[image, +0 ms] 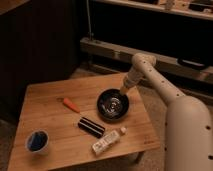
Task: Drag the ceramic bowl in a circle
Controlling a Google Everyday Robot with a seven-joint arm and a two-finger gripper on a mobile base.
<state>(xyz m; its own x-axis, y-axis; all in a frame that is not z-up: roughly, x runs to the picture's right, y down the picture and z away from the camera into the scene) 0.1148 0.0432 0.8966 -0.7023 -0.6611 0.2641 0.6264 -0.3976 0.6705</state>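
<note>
Wide, shallow black ceramic bowl [113,105], glossy inside, paler centre, stood upright on right half of table [50,107], closed gripper [123,90] at its far rim

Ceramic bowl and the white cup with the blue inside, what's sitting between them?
In the camera view, a black rectangular block lies between the ceramic bowl and cup. The gripper sits at the bowl's far rim.
</note>
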